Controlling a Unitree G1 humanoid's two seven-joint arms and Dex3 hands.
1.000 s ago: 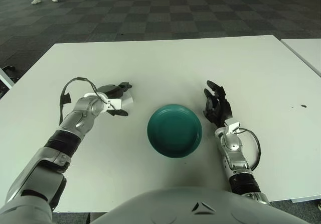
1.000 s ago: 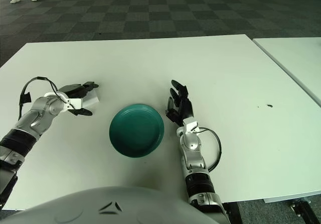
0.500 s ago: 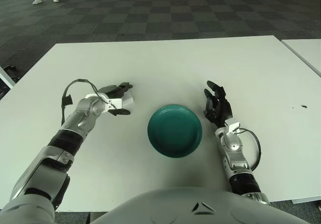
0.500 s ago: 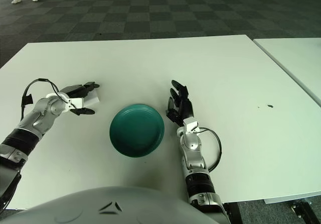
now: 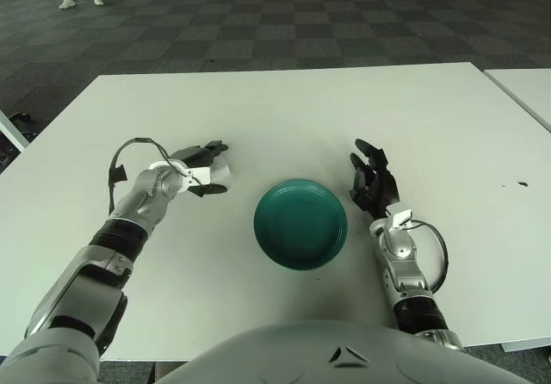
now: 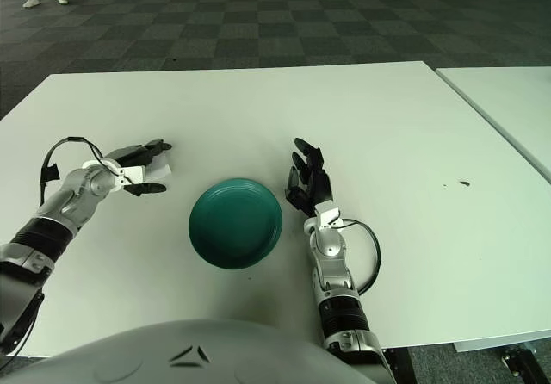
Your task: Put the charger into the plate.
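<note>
Left hand (image 5: 200, 167): fingers open around the white charger (image 5: 217, 173), now slightly farther up the table than a second ago.
Plate (image 5: 300, 224): green, empty, unmoved.
Right hand (image 5: 372, 180): fingers spread, beside the plate's right.

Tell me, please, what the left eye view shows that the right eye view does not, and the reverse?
Only the left eye view shows a dark object at the far left edge, on the floor beside the table. Only the right eye view shows much more of the neighbouring table on the right, and a dark base on the floor at the bottom right corner. Both show the left hand open around the white charger left of the green plate, which has nothing in it, and the right hand open just right of the plate.
</note>
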